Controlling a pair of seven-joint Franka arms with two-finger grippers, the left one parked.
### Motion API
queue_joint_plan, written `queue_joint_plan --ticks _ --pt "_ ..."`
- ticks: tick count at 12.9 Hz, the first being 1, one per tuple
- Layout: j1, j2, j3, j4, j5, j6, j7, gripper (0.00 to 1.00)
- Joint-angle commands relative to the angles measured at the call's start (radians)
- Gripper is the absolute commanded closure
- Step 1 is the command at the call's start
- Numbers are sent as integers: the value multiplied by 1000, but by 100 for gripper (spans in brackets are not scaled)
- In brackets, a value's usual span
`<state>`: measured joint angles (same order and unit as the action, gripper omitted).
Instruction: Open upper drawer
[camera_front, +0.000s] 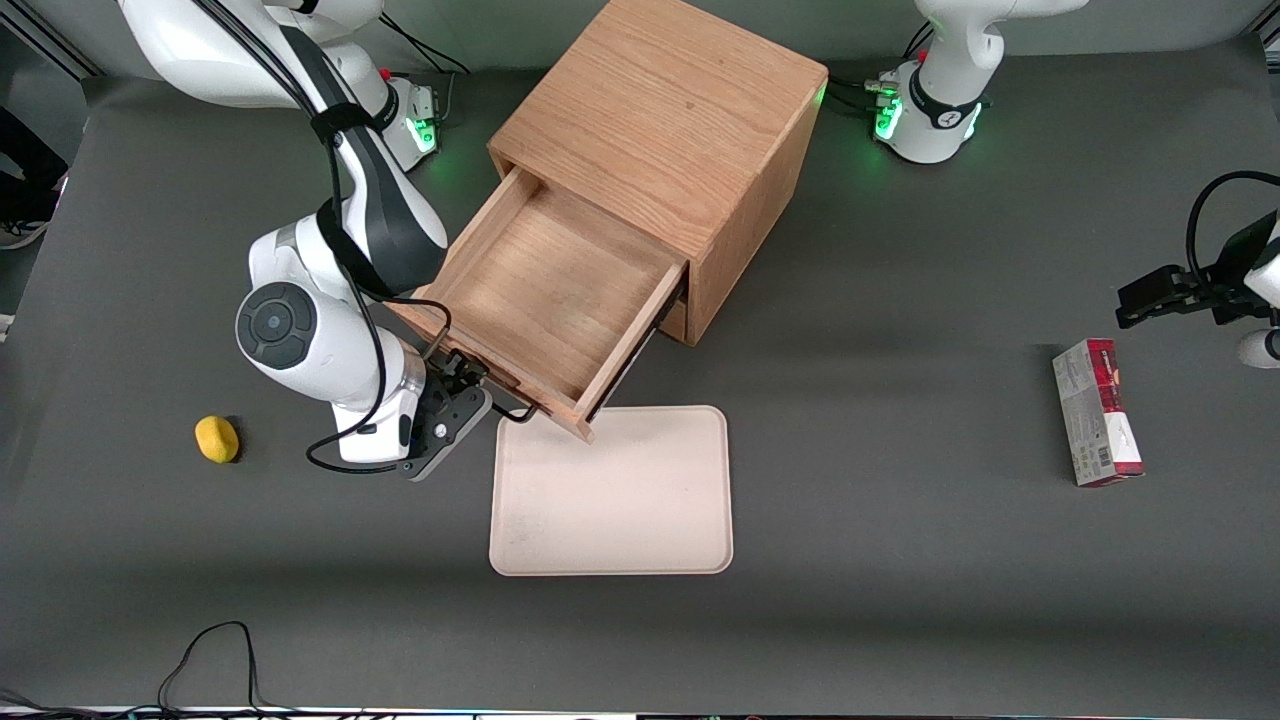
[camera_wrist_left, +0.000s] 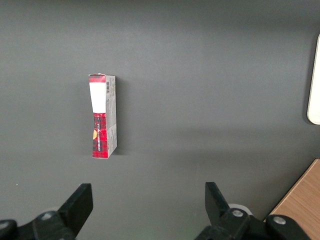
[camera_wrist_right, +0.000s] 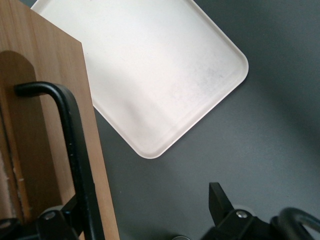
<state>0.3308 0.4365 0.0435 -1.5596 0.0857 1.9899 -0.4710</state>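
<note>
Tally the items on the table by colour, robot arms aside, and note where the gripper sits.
Wood: 1, cabinet with upper drawer pulled out
Cream: 1, tray
Yellow: 1, small object
Red-grey: 1, box
Total: 4
Gripper open at the drawer handle.

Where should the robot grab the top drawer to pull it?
By the black bar handle on the upper drawer, coming from in front of its front panel. The bar stands off the wood, leaving a gap for one finger on each side. The gripper is open at that handle, and the drawer is pulled well out.
</note>
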Motion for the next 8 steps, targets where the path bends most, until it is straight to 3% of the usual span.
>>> queue_joint_plan --ticks 1,6,8 --pt "-4 8 2 99 -12 -89 0 0" --pt "-42 -16 -1 335 -15 -316 58 0" --pt "-58 -76 -55 343 -15 -336 150 0"
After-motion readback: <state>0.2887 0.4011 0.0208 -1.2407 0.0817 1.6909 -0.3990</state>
